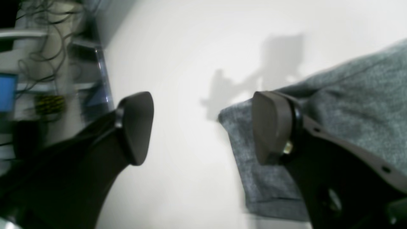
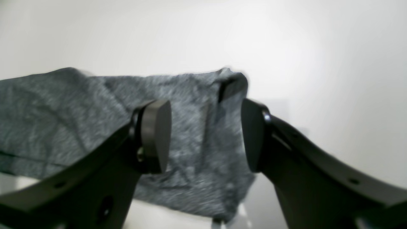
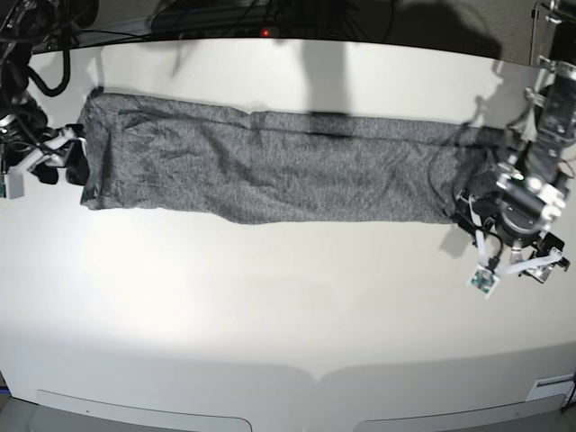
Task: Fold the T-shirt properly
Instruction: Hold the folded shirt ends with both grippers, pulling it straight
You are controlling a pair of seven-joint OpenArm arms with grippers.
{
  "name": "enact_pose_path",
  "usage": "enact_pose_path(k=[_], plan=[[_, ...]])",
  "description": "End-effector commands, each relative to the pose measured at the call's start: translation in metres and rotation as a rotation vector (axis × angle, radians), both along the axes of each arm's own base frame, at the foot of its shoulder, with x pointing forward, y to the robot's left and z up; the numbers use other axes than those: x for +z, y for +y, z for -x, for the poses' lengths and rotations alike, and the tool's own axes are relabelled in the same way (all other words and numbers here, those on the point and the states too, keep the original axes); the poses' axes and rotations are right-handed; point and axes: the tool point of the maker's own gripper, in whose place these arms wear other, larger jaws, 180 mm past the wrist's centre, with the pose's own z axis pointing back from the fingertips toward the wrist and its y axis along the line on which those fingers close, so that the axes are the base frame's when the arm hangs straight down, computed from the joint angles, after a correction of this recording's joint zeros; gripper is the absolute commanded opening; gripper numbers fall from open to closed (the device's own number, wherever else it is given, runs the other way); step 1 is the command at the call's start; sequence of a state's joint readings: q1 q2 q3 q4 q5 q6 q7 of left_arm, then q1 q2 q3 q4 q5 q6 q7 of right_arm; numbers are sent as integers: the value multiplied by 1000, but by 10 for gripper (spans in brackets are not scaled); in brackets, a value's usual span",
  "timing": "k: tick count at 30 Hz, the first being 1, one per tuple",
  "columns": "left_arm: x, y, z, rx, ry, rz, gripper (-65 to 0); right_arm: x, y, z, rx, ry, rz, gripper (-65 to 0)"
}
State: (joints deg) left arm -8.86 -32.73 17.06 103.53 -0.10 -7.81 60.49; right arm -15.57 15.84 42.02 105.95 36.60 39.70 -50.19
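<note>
My right gripper (image 3: pixel 70 160) sits at the left edge of the base view, just beside the short end of the T-shirt (image 3: pixel 270 166). Its fingers are part open with nothing between them; in the right wrist view the two dark pads (image 2: pixel 157 136) stand well apart, and the grey knit end of the T-shirt (image 2: pixel 197 140) shows through the gap behind them, a dark fold at its upper corner. I cannot tell whether either pad touches the cloth (that view is blurred).

The T-shirt lies folded into one long, narrow heather-grey band across the far half of the white table (image 3: pixel 270 315), running almost from one arm to the other, with soft wrinkles along it and a straighter seam line near its far edge.

At the right of the base view my left gripper (image 3: pixel 477 225) hangs over the other end of the band. Its fingers are also part open and hold nothing: in the left wrist view one pad (image 1: pixel 136 127) stands over bare table, the other over the corner of the T-shirt (image 1: pixel 356 105), and bare white surface fills the space between them.
</note>
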Motion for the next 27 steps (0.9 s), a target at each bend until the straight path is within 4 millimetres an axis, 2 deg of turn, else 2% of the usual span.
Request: enact_pose_path(k=[1,5,8,11,15,21,27], plan=[[18,5,-9,-12,-41,10,-200,13,4,-6,12,-54,-9,-299],[21,16,3,-101,80,86,-200,0,21,1,15,-14,-90,-299],[29,39,14,-107,137,158,-200,-2,29,5,27,-6,-134,-299],[26,70,21,-72,194,193,-200,-3,29,7,28,2,-137,-299],[-2,87,35,-31,315,351,-200,-3,29,7,28,0,-138,-299],[-50,89,59,37,461,631,-200,-3,30,7,29,-2,-140,-299],[-75,91,53,159,470,807,-200,0,36,7,46,-9,-180,-299]])
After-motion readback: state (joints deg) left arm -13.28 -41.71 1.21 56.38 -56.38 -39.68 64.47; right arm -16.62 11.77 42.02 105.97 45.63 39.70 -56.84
